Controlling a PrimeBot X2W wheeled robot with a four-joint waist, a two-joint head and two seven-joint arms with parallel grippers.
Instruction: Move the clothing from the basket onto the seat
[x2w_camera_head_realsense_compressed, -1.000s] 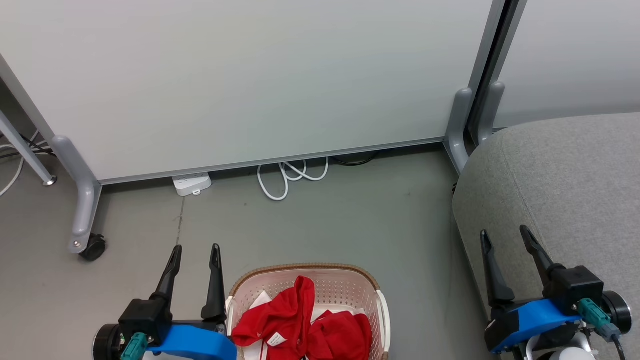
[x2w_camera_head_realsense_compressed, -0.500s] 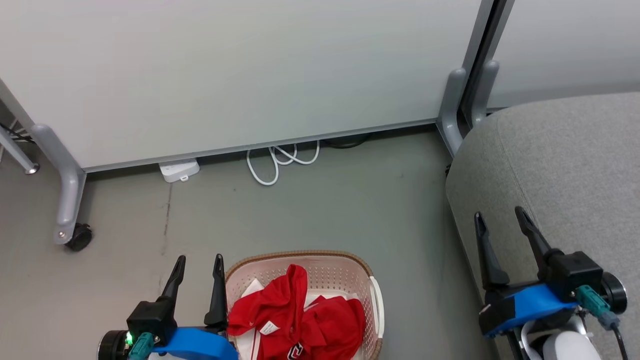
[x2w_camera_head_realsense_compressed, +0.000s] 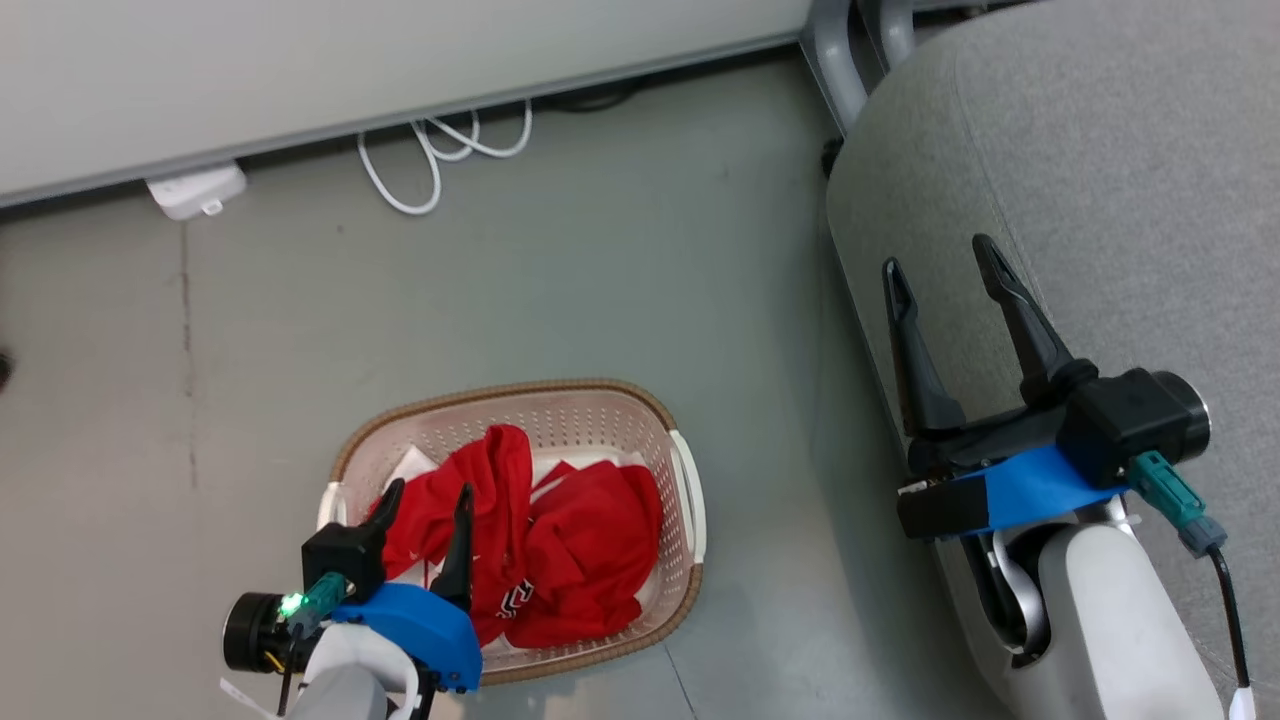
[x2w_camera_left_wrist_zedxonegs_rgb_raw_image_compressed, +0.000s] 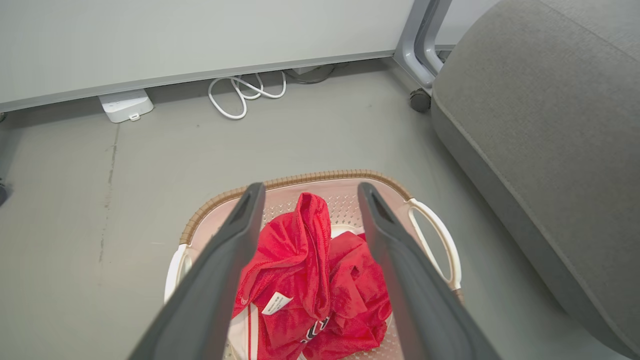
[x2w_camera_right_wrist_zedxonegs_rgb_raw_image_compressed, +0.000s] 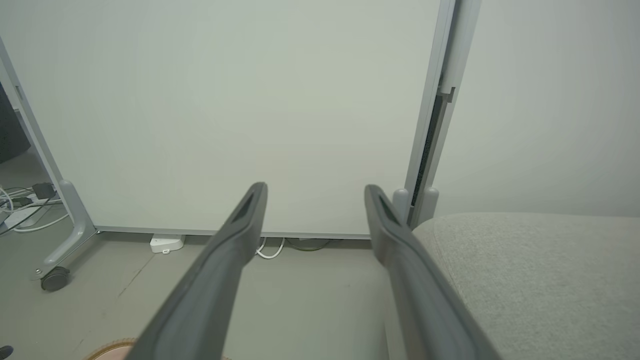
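The red clothing (x2w_camera_head_realsense_compressed: 560, 540) lies crumpled in the cream basket (x2w_camera_head_realsense_compressed: 690, 500) on the floor; the left wrist view shows the clothing (x2w_camera_left_wrist_zedxonegs_rgb_raw_image_compressed: 310, 270) and the basket (x2w_camera_left_wrist_zedxonegs_rgb_raw_image_compressed: 300, 179) from above. My left gripper (x2w_camera_head_realsense_compressed: 428, 492) hangs open over the basket's left side, above the red fabric and holding nothing. The same left gripper (x2w_camera_left_wrist_zedxonegs_rgb_raw_image_compressed: 309, 191) frames the garments between its two fingers. The grey seat (x2w_camera_head_realsense_compressed: 1100, 200) fills the right side. My right gripper (x2w_camera_head_realsense_compressed: 938, 262) stands open over the seat's left edge, empty, and its own view shows the right gripper (x2w_camera_right_wrist_zedxonegs_rgb_raw_image_compressed: 314, 191) and the seat (x2w_camera_right_wrist_zedxonegs_rgb_raw_image_compressed: 540, 280).
A white partition panel (x2w_camera_head_realsense_compressed: 300, 70) with grey legs stands behind. A white power strip (x2w_camera_head_realsense_compressed: 195, 190) and a coiled white cable (x2w_camera_head_realsense_compressed: 440, 150) lie at its foot. Grey floor (x2w_camera_head_realsense_compressed: 600, 280) stretches between basket, panel and seat.
The head camera has tilted down, so the basket sits higher in the picture. My left gripper has moved from beside the basket's left rim to over the clothing.
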